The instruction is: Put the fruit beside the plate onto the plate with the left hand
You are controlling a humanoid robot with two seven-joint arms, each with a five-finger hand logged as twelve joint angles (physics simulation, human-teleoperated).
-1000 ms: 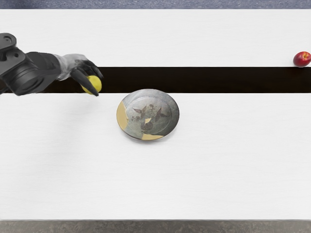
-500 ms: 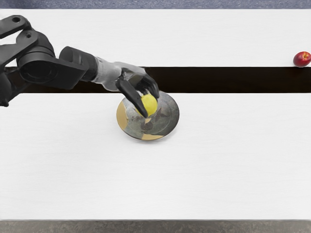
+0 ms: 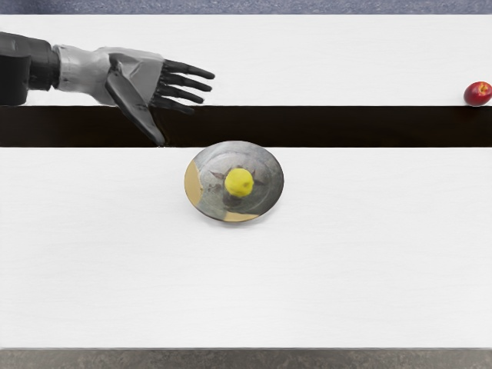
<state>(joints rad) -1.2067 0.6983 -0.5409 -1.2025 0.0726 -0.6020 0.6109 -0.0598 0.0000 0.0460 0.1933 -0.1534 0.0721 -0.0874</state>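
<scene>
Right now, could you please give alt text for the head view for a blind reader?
A yellow fruit sits on a round grey plate on a white table. The left robot hand, open and empty, is up-left of it; a red fruit lies far right.

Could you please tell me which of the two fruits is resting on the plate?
The yellow fruit, sitting in the middle of the plate; the red fruit lies far off at the picture's right edge.
</scene>
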